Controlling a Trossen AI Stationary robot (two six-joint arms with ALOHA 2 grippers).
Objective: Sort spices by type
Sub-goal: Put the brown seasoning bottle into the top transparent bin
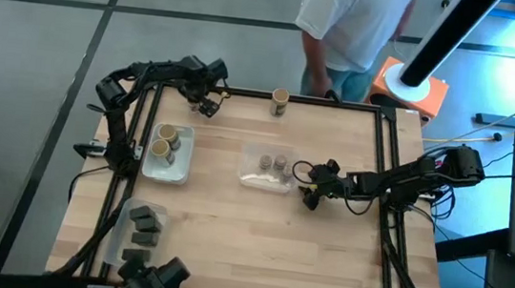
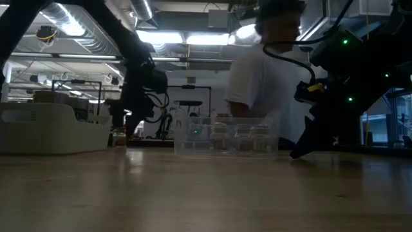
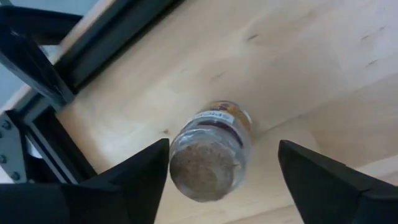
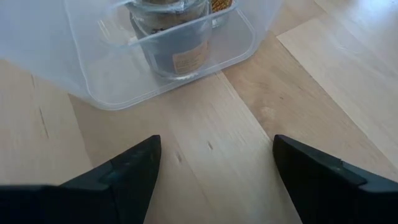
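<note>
The left gripper hangs over a tan-topped jar that stands alone near the far edge of the surface. The jaws are spread to either side of the jar and do not touch it. The main risk here is a glancing close: if one finger reaches the glass first, the jar could tip and roll toward the frame rail just beside it, or slide out of reach.

The other jars of this kind sit in the white tray on the left, so a carried jar set down off-centre could knock them.

The right gripper waits low beside the middle tray, with its jaws wide and empty. A forward nudge from it would shove that tray and the squat jars inside. The dark packets lie in a third tray at the near left.

A person in a white shirt stands at the far edge, well to the right of the jar under the left gripper.

Each jar carries a label with print, but none of it can be read.
</note>
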